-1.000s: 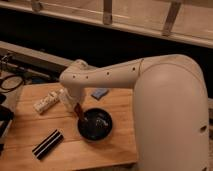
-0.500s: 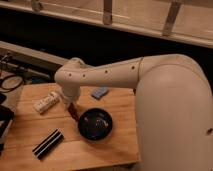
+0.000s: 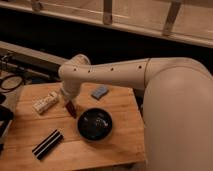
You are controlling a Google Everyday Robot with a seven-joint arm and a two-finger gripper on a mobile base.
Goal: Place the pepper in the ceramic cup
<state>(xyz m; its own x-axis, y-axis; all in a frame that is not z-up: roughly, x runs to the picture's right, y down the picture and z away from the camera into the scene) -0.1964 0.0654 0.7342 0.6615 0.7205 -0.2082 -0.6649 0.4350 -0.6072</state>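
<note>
My gripper (image 3: 69,104) hangs from the white arm over the left-middle of the wooden table (image 3: 120,150), between the white box and the black bowl. The pepper (image 3: 72,110), small, dark red and glossy, sticks down from the gripper's tip, well above the tabletop and left of the bowl's rim. The gripper appears shut on it. I cannot make out the ceramic cup; it may be hidden behind the arm's wrist.
A wide black bowl (image 3: 95,124) sits mid-table. A black striped flat bar (image 3: 47,144) lies at front left. A white box (image 3: 46,102) lies at left and a small blue object (image 3: 100,92) at the back. Cables lie at far left.
The arm has swung slightly to the left, carrying the pepper away from the bowl's rim. The other objects have not moved.
</note>
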